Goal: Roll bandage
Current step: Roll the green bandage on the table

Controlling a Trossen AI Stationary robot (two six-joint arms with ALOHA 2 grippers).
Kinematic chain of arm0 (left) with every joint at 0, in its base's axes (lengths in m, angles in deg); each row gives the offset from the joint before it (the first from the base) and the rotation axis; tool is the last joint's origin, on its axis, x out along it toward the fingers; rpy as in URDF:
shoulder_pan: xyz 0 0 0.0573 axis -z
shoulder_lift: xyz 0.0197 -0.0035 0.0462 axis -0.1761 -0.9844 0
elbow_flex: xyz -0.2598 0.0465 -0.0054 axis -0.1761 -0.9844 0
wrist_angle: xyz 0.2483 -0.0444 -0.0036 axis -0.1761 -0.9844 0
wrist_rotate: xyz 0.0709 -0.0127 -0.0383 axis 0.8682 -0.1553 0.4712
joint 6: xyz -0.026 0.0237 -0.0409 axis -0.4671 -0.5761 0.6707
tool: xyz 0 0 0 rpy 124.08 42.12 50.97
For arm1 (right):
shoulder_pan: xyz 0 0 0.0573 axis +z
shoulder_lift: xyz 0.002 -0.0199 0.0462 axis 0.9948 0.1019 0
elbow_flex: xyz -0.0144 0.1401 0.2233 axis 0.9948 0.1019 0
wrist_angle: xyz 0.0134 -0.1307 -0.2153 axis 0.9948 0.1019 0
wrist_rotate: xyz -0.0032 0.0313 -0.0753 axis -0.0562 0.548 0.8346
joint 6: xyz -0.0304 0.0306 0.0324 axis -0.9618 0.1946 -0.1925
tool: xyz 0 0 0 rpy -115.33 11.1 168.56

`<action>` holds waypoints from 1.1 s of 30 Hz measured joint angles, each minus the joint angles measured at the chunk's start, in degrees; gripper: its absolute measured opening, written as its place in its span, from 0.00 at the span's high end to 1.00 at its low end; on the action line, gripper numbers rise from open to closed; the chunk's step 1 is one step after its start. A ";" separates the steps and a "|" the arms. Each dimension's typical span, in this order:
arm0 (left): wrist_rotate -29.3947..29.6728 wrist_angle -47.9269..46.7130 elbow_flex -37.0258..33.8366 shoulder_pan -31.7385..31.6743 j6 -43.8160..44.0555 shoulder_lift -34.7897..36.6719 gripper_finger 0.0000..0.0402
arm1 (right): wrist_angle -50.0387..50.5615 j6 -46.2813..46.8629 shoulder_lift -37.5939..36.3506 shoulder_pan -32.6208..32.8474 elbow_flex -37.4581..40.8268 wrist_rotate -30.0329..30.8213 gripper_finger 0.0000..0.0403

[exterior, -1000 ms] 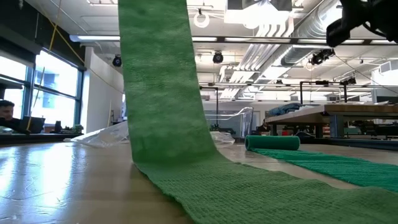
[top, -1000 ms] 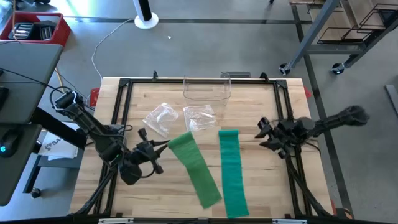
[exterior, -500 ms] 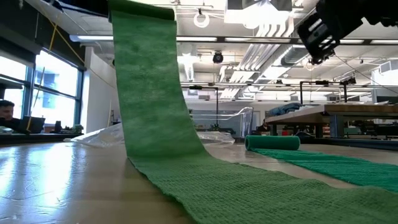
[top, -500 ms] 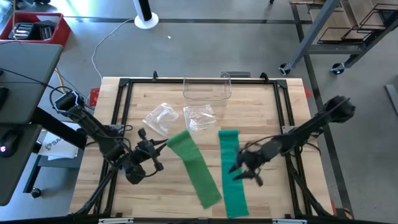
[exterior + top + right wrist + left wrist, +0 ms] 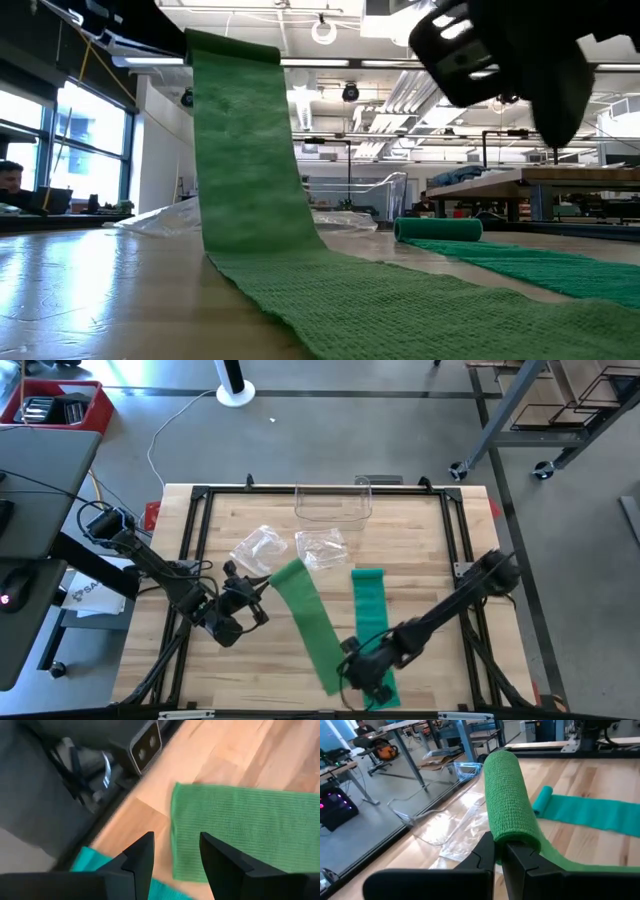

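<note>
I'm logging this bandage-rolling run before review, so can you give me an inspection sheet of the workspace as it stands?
Surface: wooden table, black frame around it.
Job's things: light green bandage lifted at one end; teal bandage flat, far end partly rolled.
Clutter: plastic wrappers; clear container at the far edge.
Grippers: left gripper shut on the light green bandage's raised end; right gripper open above its near end.
Cables: white cable on the floor.
Surroundings: red bin, workbenches, a seated person.
</note>
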 joint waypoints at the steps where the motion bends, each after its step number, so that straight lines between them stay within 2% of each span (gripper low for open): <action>1: 0.00 0.00 0.00 0.02 0.47 -0.01 0.97 | 1.92 -1.00 1.57 0.03 -2.09 0.02 0.63; 7: 0.00 0.08 0.00 0.02 4.27 -0.53 0.97 | 7.33 -4.63 9.08 0.00 -10.56 -0.59 0.63; 12: -0.18 0.95 0.00 0.11 6.95 -2.37 0.97 | 7.48 -3.63 12.03 0.02 -11.89 -0.46 0.64; 15: -0.36 3.74 0.00 0.13 7.31 -4.08 0.97 | 7.45 -2.27 13.20 0.00 -12.01 -0.28 0.68; 18: -1.21 6.44 0.00 0.13 5.99 -5.48 0.97 | 7.33 -1.98 13.73 0.16 -12.09 -0.48 0.77; 22: -0.92 6.05 0.00 0.15 6.27 -6.02 0.97 | 7.77 -0.49 13.01 1.29 -11.96 0.52 0.96; 28: 0.96 2.14 0.02 -0.06 6.34 -6.02 0.97 | 9.10 4.05 6.68 4.86 -12.05 6.08 0.99; 33: 3.09 -4.40 0.05 -0.35 11.62 -6.02 0.97 | 9.49 6.60 2.28 9.45 -15.15 11.07 1.00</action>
